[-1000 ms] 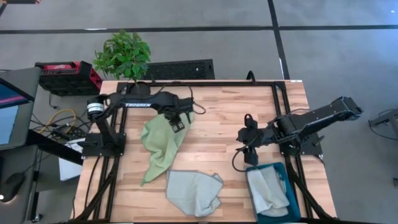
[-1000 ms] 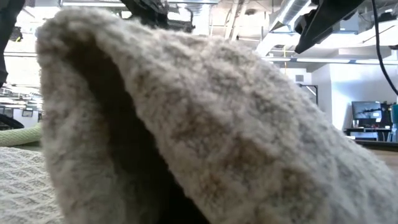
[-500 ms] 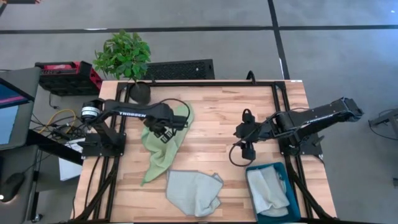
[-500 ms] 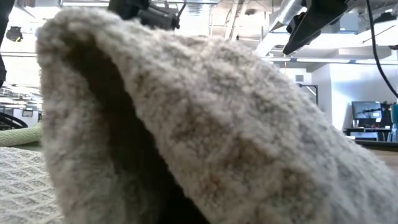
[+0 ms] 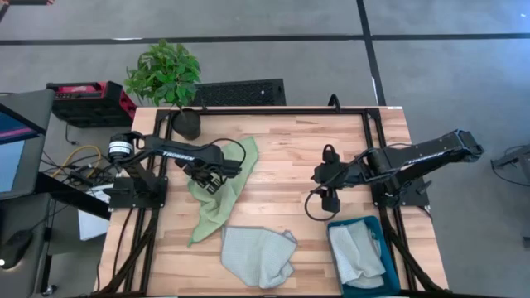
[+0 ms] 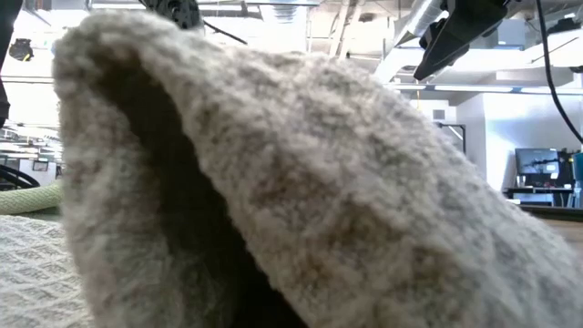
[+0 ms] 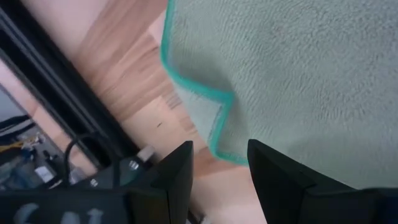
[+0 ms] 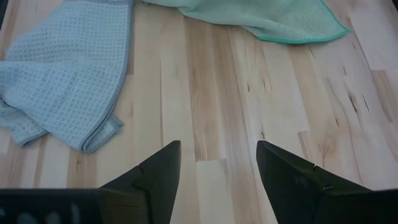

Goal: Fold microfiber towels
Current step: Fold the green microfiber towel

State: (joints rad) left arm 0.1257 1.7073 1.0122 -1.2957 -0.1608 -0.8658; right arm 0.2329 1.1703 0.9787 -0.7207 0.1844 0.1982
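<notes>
My left tool (image 5: 214, 176) hovers over the green towel (image 5: 217, 192), fingers apart and clamped on nothing. Through its wrist camera I see my two dark fingers (image 7: 177, 171) with a gap between them, and just past them a folded-over corner of the green towel (image 7: 286, 74) with its teal hem, lying on the wood of the bench (image 7: 118, 62). From above, that towel sprawls in a long crumpled shape running from about 1 or 2 o'clock of my left tool down toward 7 o'clock, on the left half of the bench (image 5: 290, 141).

My right tool (image 5: 325, 187) waits near mid-bench, at 3 o'clock of the left one and well apart from it. Its fingers (image 8: 155, 171) also stand apart, holding nothing, over bare wood. Ahead of it in the wrist view lie a blue waffle-weave towel (image 8: 65, 65) and the edge of the green towel (image 8: 267, 18).

At 5 o'clock of my left tool, near the front edge, the blue towel (image 5: 258, 255) lies rumpled, its upper left corner just touching or overlapping the tail of the green one; I cannot tell which. At 5 o'clock of my right tool sits a teal bin (image 5: 391, 273) with pale towels (image 5: 356, 255) bunched inside.

The low camera is almost wholly blocked by a fuzzy grey-beige cloth (image 6: 301, 191) right against it. A potted plant (image 5: 164, 74) stands at the back left corner.
</notes>
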